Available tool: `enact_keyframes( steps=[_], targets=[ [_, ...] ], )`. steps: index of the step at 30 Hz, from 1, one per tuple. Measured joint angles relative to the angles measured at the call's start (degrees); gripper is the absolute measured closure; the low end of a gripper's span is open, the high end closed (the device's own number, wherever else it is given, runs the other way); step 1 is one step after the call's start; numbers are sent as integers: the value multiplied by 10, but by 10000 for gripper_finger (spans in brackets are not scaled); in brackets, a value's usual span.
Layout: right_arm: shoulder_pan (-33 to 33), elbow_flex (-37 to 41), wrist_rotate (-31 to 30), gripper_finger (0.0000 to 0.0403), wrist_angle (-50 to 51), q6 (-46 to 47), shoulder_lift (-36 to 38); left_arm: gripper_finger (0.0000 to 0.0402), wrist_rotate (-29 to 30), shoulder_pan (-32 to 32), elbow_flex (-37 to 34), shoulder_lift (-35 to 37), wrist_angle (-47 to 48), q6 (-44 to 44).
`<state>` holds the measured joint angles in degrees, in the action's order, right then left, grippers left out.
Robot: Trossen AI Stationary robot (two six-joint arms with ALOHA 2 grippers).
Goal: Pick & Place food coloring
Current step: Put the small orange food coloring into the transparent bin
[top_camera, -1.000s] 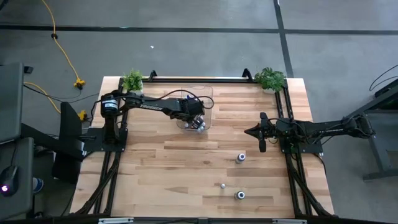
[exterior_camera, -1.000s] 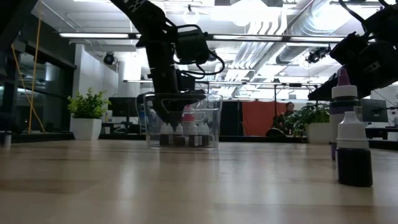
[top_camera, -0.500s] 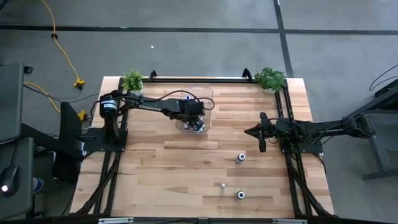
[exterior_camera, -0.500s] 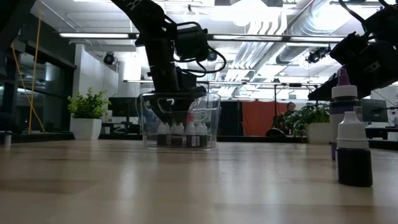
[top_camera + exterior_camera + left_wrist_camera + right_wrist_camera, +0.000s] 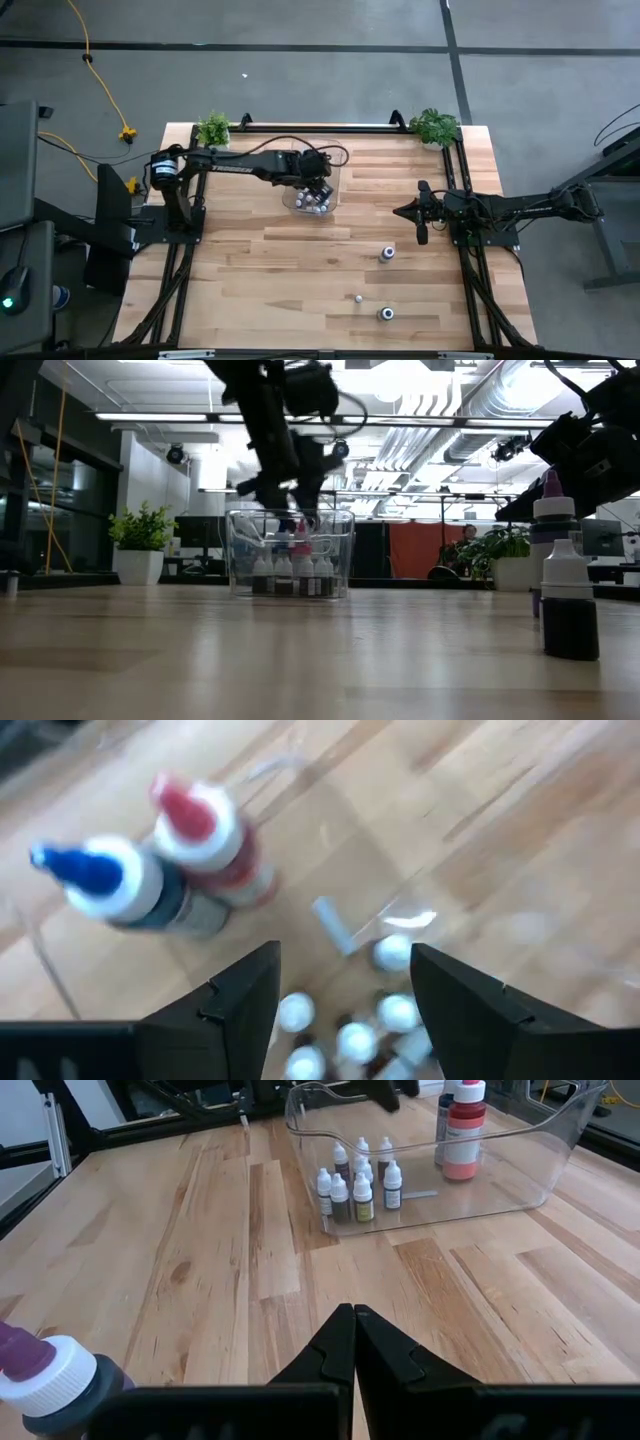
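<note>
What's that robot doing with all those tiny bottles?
It is collecting little food coloring bottles into a clear plastic bin on a wooden table. The left gripper hangs open and empty above the bin, right over the bottles standing inside. The right gripper is shut and waits at the table's right side. Three bottles still stand out on the table, not yet in the bin.

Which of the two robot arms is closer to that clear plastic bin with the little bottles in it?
Left. The left gripper hangs open right above the clear bin and its food coloring bottles. The right gripper, shut, waits off toward the table's right side, well apart from the bin.
</note>
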<state>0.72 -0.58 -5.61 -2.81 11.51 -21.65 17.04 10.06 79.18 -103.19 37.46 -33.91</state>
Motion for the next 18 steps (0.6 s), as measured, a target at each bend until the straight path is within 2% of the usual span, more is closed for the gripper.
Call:
enact_keyframes(
  steps=[7,13,18],
  targets=[
    [0,0,-1,402,0,0,-1,184,0,-32,59,21,2,48],
    [0,0,-1,402,0,0,-1,184,-32,-82,132,24,-4,141],
    [0,0,0,402,0,0,-1,184,-36,-140,179,24,-5,214]
  ],
)
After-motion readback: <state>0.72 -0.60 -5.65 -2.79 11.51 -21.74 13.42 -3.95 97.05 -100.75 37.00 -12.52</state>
